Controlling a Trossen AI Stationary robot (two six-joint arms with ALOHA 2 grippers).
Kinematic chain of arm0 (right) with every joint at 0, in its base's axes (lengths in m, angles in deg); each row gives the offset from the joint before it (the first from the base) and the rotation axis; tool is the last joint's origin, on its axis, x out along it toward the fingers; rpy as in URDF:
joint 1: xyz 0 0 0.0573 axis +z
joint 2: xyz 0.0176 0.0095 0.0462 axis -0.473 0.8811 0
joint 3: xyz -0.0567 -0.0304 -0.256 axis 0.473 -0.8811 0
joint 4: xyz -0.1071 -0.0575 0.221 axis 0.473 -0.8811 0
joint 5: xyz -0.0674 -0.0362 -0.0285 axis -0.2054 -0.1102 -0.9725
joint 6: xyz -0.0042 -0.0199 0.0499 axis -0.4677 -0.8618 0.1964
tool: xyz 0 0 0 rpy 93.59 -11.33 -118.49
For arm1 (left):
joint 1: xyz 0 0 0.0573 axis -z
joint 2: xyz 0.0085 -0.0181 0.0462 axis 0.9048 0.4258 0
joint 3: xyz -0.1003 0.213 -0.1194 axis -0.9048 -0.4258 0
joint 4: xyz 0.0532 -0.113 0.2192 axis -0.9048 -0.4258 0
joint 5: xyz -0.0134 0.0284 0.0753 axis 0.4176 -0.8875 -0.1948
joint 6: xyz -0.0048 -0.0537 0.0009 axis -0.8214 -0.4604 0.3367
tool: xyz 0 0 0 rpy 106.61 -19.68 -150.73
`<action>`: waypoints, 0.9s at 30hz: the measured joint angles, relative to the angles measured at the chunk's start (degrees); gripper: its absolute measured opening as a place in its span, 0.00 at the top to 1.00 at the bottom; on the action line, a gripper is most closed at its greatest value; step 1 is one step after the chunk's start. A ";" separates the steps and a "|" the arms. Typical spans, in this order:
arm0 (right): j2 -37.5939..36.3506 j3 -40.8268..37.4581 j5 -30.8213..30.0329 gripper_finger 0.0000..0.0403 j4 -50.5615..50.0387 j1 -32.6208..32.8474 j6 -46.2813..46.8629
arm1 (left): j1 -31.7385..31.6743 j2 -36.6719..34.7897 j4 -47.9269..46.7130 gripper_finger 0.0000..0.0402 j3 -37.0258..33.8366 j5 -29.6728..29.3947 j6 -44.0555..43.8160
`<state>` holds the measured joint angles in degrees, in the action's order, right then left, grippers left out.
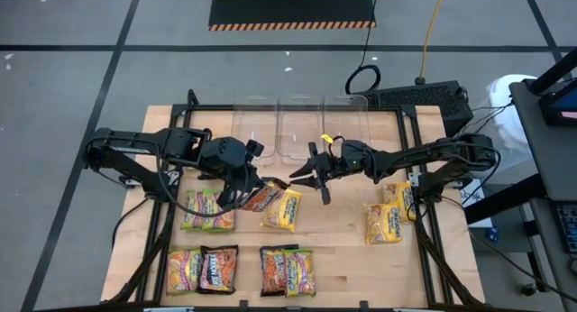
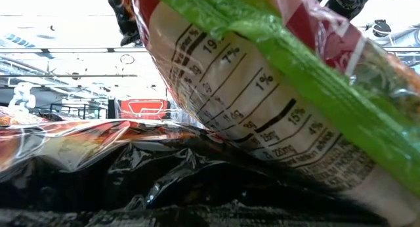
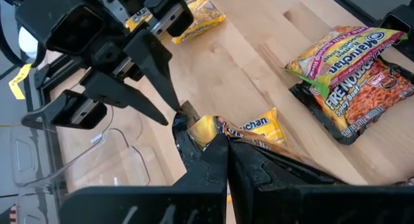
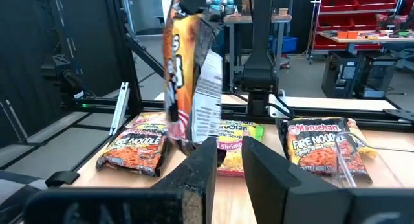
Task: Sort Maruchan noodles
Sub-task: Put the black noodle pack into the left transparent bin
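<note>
Noodle packets (image 1: 208,212) across the table (image 1: 347,249), bins (image 1: 297,127) behind.

12 noodle packets (image 1: 385,224), 3 clear bins (image 1: 299,127), 2 grippers (image 1: 311,178)

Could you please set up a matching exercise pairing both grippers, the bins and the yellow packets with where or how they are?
Things:
1. left gripper
2. right gripper
3. clear bins
4. pile of yellow packets

Places or states:
A. open, facing the lifted packet
B. along the far edge of the table
C. shut on the black-and-orange packet
D. lying on the table's right side

Pairs: 1-C, 2-A, 3-B, 4-D
</note>
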<state>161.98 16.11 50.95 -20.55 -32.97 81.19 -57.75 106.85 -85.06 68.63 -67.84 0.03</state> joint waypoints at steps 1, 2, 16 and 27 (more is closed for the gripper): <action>0.00 0.00 0.16 0.83 -0.01 0.03 0.00 | 0.00 0.00 0.00 1.00 0.00 0.00 0.00; 0.00 -0.01 0.70 0.83 -0.06 0.03 -0.01 | 0.01 0.00 0.00 1.00 0.00 0.00 0.00; -0.02 -0.01 2.78 0.83 -2.56 -0.02 -1.26 | 0.04 0.00 -0.66 1.00 0.00 0.00 -0.73; -0.04 -0.01 2.87 0.83 -3.47 -0.02 -1.72 | 0.13 0.00 -0.64 1.00 0.00 0.00 -0.55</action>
<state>161.93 16.10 53.82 -24.02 -32.98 79.48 -57.62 106.85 -85.70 68.63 -67.84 -0.53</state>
